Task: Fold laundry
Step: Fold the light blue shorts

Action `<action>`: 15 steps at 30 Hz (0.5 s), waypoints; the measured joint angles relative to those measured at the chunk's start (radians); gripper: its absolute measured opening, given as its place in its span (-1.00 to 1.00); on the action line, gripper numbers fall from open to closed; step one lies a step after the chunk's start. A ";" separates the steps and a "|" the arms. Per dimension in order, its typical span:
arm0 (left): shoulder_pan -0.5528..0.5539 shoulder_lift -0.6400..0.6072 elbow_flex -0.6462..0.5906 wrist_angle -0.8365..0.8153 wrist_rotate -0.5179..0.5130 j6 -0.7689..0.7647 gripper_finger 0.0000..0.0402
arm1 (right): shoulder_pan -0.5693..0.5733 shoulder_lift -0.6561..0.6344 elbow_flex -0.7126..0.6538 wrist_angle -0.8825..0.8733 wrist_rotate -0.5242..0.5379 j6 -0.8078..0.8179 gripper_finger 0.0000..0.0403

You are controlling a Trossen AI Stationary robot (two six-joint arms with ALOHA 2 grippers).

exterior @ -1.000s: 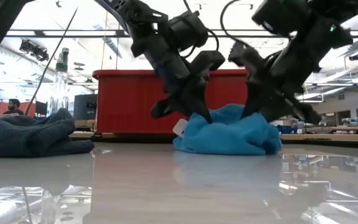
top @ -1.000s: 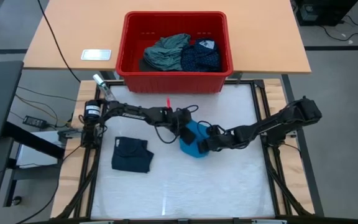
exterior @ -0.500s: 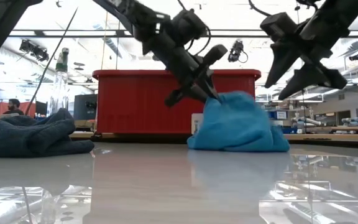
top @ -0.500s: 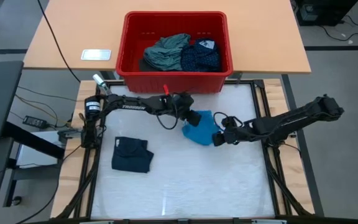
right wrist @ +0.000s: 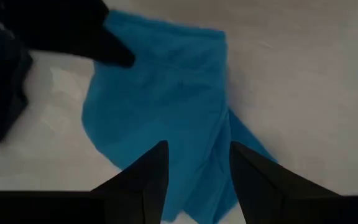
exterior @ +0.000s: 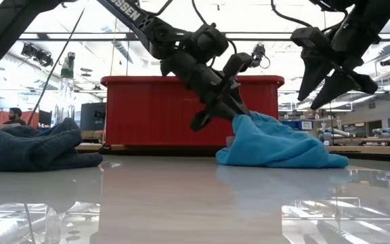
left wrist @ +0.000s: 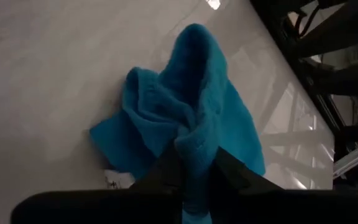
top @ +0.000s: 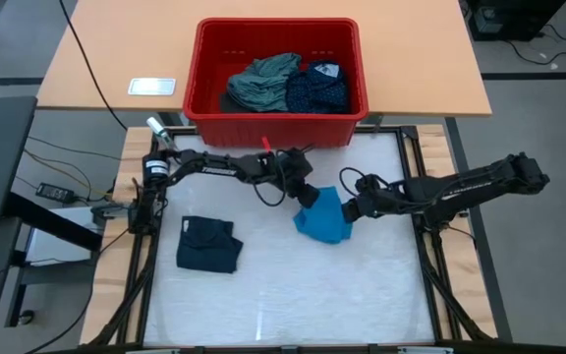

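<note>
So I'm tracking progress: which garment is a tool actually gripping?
The bright blue garment mid-table: the left tool pinches its raised edge. The dark navy one lies untouched, and the others sit in the red bin.

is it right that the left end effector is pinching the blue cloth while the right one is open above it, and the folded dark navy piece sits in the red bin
Not quite. The dark navy piece lies on the white table below the left arm, not in the red bin, as the high view shows. The rest holds: the left end effector pinches the blue cloth, and the right end effector hangs open above it.
</note>
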 joint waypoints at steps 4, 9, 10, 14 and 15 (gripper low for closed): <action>0.008 0.000 0.000 0.075 0.065 0.034 -0.81 | -0.029 0.009 0.000 0.018 -0.051 -0.081 -0.14; 0.016 -0.001 0.000 0.172 0.219 0.012 -0.81 | -0.049 -0.017 0.000 0.013 -0.051 -0.095 -0.14; 0.016 -0.001 0.000 0.172 0.234 0.013 -0.81 | -0.051 -0.026 0.000 0.013 -0.051 -0.093 -0.14; 0.015 0.005 0.000 0.121 0.278 0.030 -0.81 | -0.053 -0.057 0.001 0.012 -0.047 -0.069 -0.14; 0.015 0.016 0.001 0.121 0.290 0.041 -0.81 | -0.053 -0.061 0.001 0.011 -0.047 -0.064 -0.14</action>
